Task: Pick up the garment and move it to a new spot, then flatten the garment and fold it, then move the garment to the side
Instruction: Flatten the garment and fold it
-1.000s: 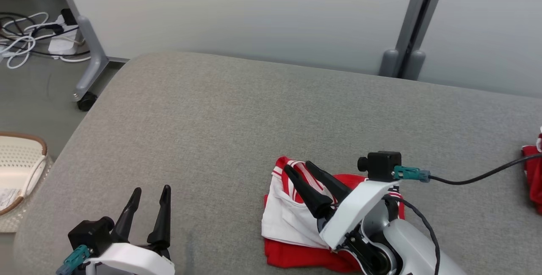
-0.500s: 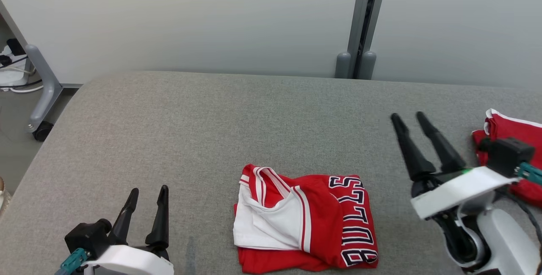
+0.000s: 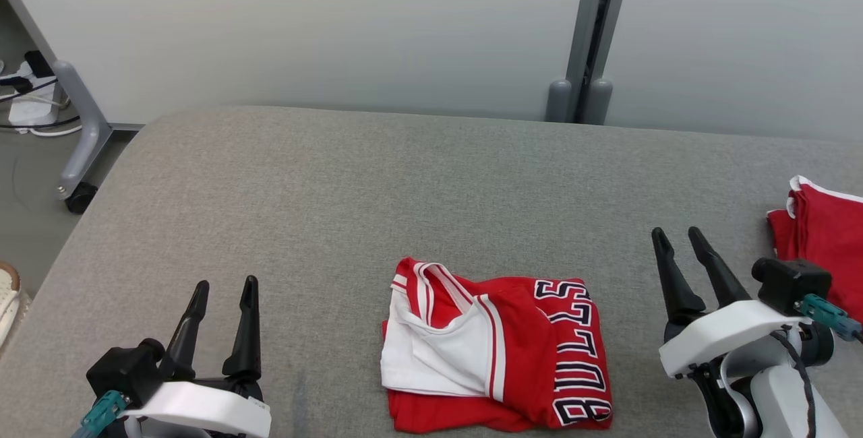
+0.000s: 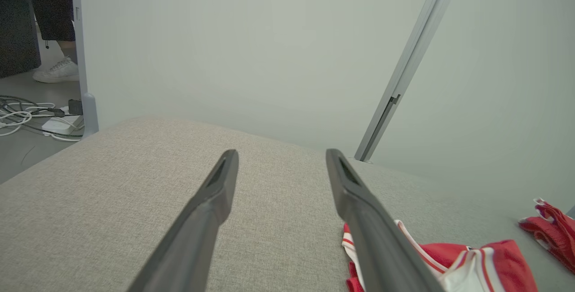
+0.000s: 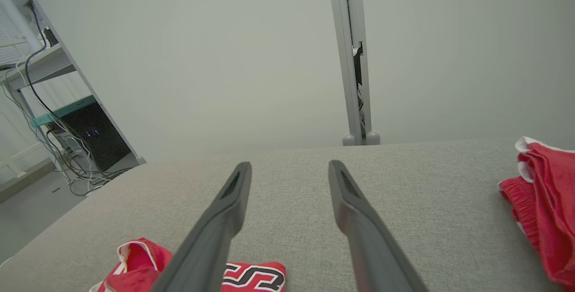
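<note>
Folded red-and-white Bulls jersey [image 3: 526, 320] is lying near the front middle of the grey tabletop [image 3: 337, 189], nothing touching it. Left claw [image 3: 226, 283] hangs well off to its left, right claw [image 3: 675, 232] off to its right, both spread and empty. Another red garment [image 3: 826, 236] lies at the right edge.

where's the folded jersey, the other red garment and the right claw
folded jersey [image 3: 526, 350], head view, red panel beside the lettering
other red garment [image 3: 826, 236], head view, middle of its red fabric
right claw [image 3: 675, 232], head view, gap midway between its fingertips
</note>
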Available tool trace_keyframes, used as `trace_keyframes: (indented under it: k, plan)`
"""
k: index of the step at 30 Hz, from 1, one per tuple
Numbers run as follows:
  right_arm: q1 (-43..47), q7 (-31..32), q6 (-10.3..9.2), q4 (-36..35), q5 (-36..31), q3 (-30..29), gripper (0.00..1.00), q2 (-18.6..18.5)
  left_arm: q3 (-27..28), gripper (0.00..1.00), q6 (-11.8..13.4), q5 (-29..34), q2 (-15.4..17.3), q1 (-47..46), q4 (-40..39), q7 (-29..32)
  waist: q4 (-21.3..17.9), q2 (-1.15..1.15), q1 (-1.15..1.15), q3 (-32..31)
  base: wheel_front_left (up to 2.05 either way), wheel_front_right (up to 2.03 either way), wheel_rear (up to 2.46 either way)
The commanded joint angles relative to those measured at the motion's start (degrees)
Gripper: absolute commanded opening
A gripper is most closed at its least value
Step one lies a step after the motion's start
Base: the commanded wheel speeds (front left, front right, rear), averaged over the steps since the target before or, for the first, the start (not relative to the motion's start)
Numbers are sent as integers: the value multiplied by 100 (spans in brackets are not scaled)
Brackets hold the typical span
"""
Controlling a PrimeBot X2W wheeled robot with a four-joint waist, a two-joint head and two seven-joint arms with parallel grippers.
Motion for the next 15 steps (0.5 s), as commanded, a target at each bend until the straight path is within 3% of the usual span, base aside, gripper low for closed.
trace_keyframes:
  k: [1,8,15]
  plan:
    - [-84,32,3,88,-103,-12,0,-9,52,100,-44,54,-4,-10,-33,-23,58,0,0,8,0,0,0]
    - [-310,122,3,867,-507,14,0,49,178,100,-136,272,-157,67,-94,-24,366,0,0,-22,0,0,0]
    - [-490,334,3,1726,-238,255,0,131,314,100,-229,552,-332,129,-214,-24,625,0,0,-55,0,0,0]
